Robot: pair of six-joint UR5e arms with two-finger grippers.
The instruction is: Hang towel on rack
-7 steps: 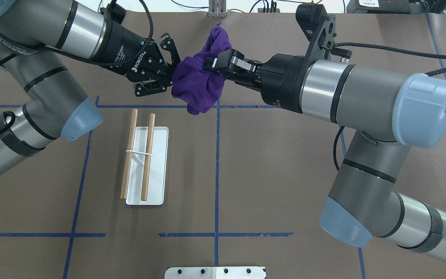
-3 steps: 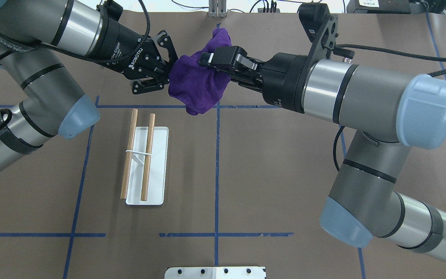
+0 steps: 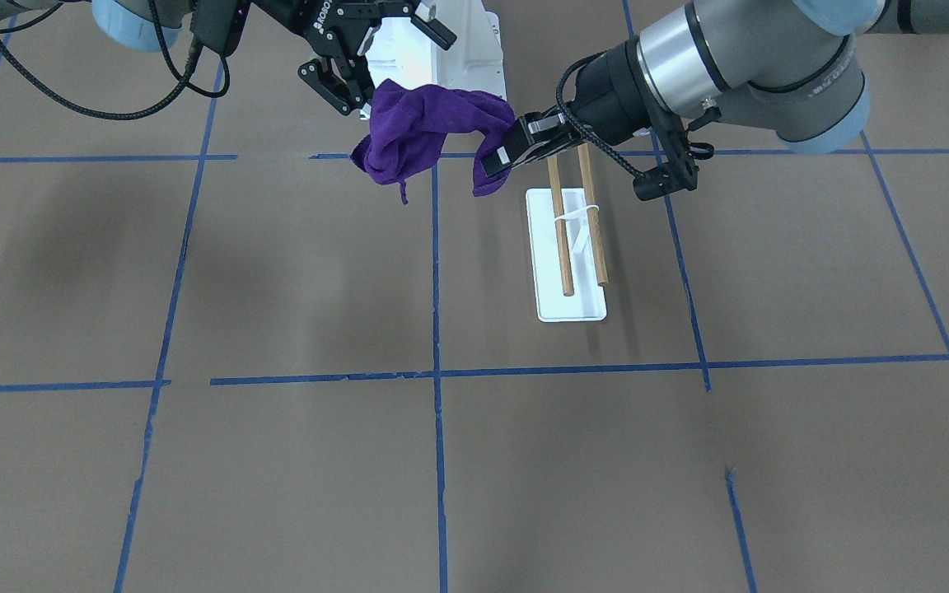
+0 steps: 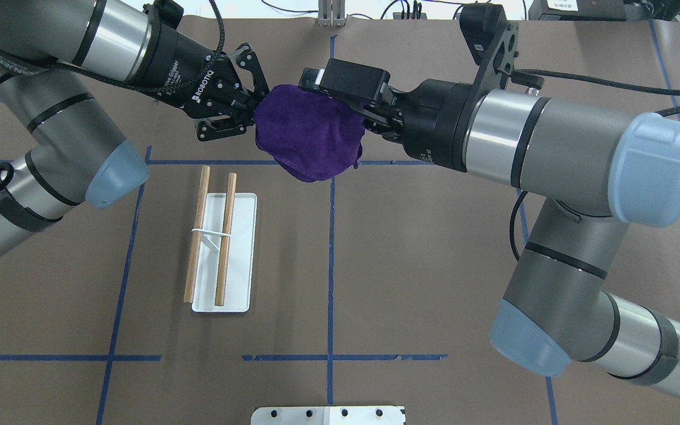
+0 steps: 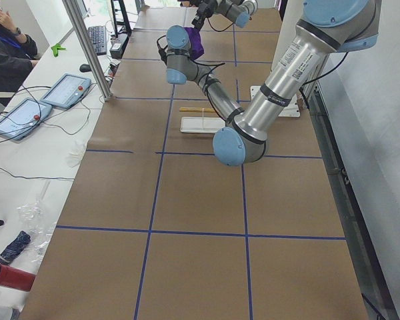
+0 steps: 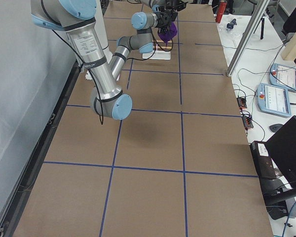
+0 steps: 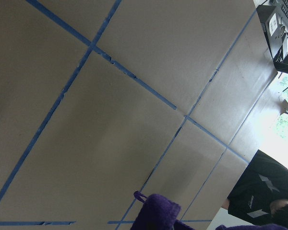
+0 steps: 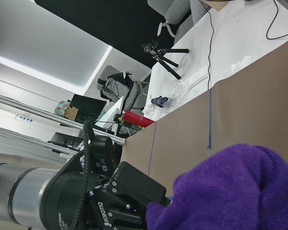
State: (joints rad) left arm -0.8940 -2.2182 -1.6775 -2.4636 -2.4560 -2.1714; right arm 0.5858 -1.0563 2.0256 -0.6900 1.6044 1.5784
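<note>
Well, front view: The left tool (image 3: 506,155) is clenched on one end of the towel (image 3: 425,123). The right tool (image 3: 367,91) is opening at the other end. The towel hangs in the air between them, off the table (image 3: 277,288). I think two holds are needed so the soft cloth opens out and does not bunch up. The rack (image 3: 571,306) stands on the table just under the left tool, with nothing on its two rods.
Overhead view: The towel is a wide purple bundle between both tools, a little past the rack's far end. The right tool's top finger (image 4: 349,82) is lifted clear of it. I think the cloth needs to be carried over the rods and laid across them.
Left side view: The towel is a tiny purple spot up high, far away, beyond the rack. It is too small to tell anything about the tools here.
Right side view: The towel hangs close above the rack. The tools are too small to judge.
Left wrist view: Only the towel's bottom edge shows, with the table far below. So the towel is high and clear of the table.
Right wrist view: The towel fills the near corner. The left tool is right against it.
</note>
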